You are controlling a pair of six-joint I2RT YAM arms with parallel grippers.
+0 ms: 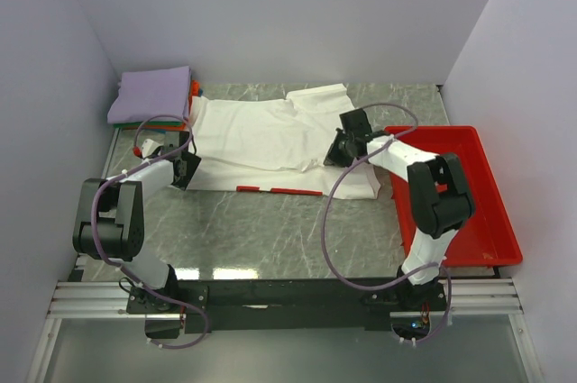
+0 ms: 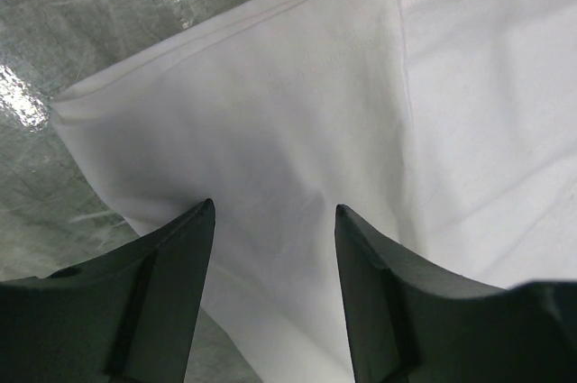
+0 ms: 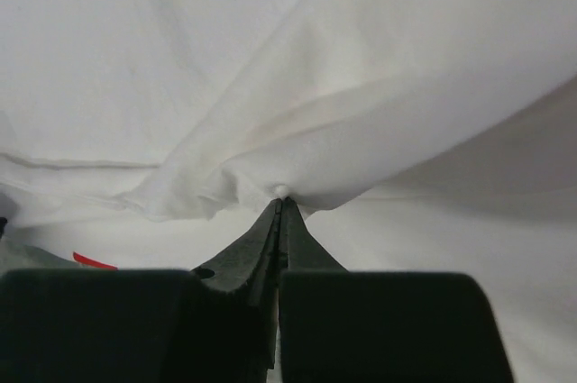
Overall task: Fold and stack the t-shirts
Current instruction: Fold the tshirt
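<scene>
White soft-cloth t-shirt lies spread across the upper middle of the grey marbled counter in the top external view, its long side running left to right. One sleeve sticks out toward the upper right. Thin red strips of print show along its lower edge. The cloth is mostly flat, with some rumpling at the right end.

Left pincer sits at the shirt's lower left corner. In the left wrist view its dark fingers stand apart over a doubled white corner of the shirt, with bare counter showing at upper left. Whether the fingertips touch the cloth cannot be told from this angle.

Right pincer sits at the shirt's right end, just left of the red plastic tray. In the right wrist view the fingertips are pressed together on a small fold of the white cloth. The fabric rises from that pinch in a tented ridge running toward the upper right. A sliver of red shows at lower left of that view.

Folded lavender t-shirt tops a stack in the upper left corner of the counter, just beside the white shirt's left edge. An orange edge shows on the stack's right side and a green edge along its lower side. Any further layer may be there but is too thin to make out.

The red tray lies along the right side of the counter, partly covered by the right arm.
</scene>
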